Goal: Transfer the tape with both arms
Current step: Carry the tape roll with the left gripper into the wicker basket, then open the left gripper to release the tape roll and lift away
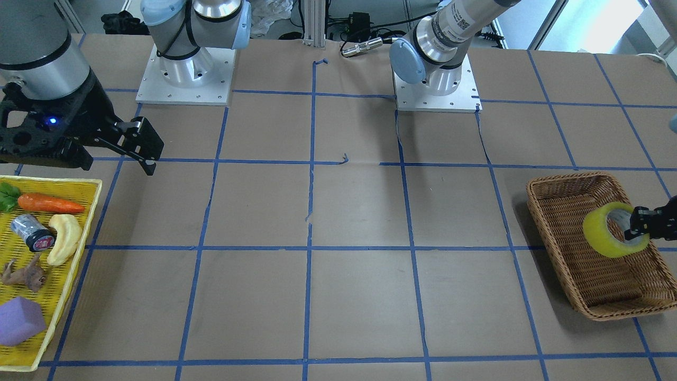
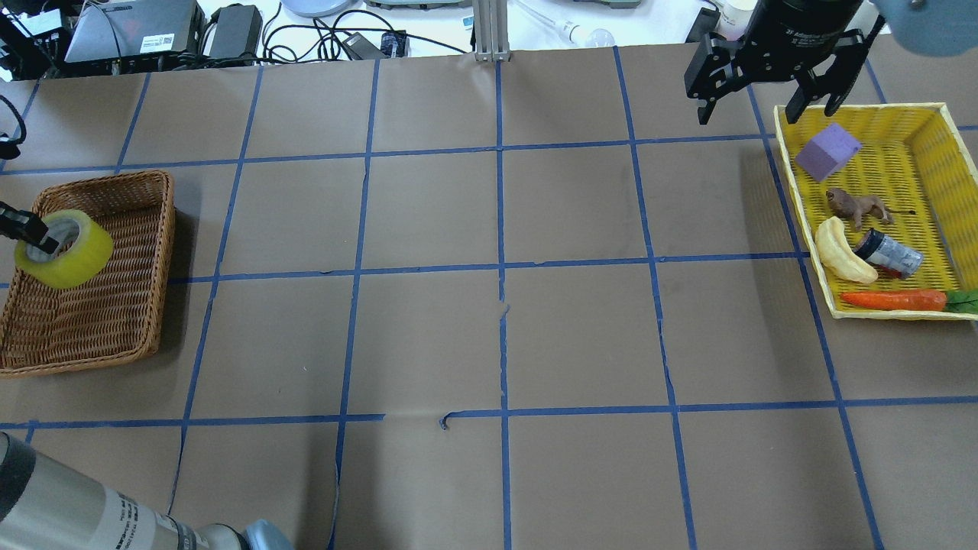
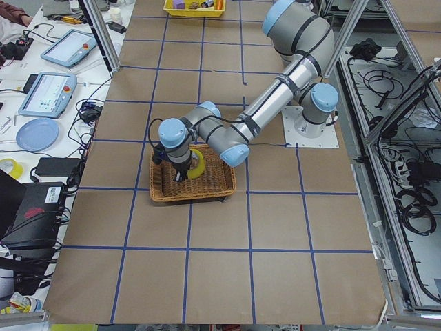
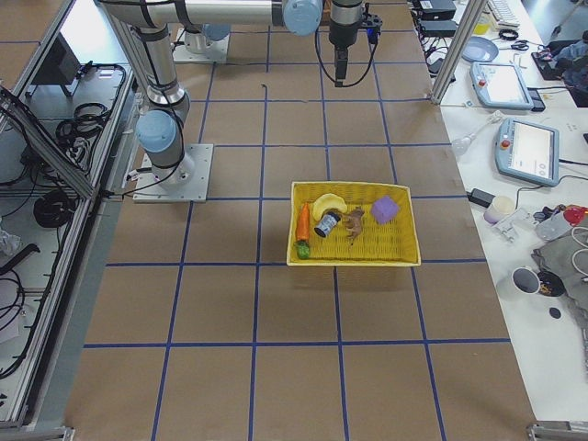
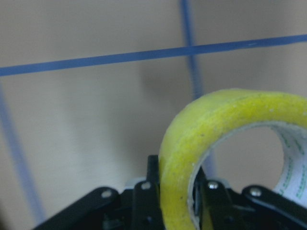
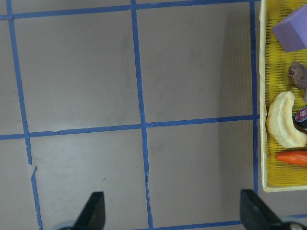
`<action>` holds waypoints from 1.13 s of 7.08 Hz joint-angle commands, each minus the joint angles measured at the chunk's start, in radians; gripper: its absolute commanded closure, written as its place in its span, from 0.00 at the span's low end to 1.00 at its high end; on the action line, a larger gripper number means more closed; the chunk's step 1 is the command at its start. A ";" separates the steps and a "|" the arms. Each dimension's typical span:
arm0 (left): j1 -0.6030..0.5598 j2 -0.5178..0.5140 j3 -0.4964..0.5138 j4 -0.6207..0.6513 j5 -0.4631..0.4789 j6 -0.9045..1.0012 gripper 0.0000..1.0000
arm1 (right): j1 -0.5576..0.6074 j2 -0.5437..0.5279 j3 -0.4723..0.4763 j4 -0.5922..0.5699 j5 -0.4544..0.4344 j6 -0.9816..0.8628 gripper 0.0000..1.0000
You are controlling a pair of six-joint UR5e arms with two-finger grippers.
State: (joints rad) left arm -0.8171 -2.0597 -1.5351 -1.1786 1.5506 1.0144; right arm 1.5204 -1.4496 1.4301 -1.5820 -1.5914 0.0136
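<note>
The tape is a yellow-green roll with a white core, held on edge over the wicker basket. My left gripper is shut on the roll's wall, one finger inside the core. In the overhead view the tape hangs over the basket's far half with the left gripper at the view's left edge. The left wrist view shows the tape pinched between the fingers. My right gripper is open and empty, hanging beside the yellow tray.
The yellow tray holds a carrot, a pale banana toy, a dark can, a brown animal figure and a purple block. Brown paper with blue tape lines covers the table between basket and tray.
</note>
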 commanded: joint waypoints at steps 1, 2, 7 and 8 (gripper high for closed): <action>0.015 -0.010 -0.065 0.068 -0.010 -0.008 1.00 | 0.010 -0.002 0.009 -0.001 -0.004 0.000 0.00; 0.000 -0.004 -0.065 0.070 -0.011 -0.022 0.84 | 0.012 -0.002 0.012 0.000 -0.004 0.002 0.00; -0.138 0.123 -0.017 0.027 0.055 -0.115 0.00 | 0.046 -0.002 0.027 -0.003 -0.007 0.008 0.00; -0.186 0.171 0.009 -0.058 0.069 -0.196 0.00 | 0.044 -0.002 0.027 -0.003 -0.007 0.008 0.00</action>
State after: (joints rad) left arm -0.9442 -1.9428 -1.5539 -1.1642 1.5939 0.8928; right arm 1.5640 -1.4512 1.4565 -1.5844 -1.5981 0.0217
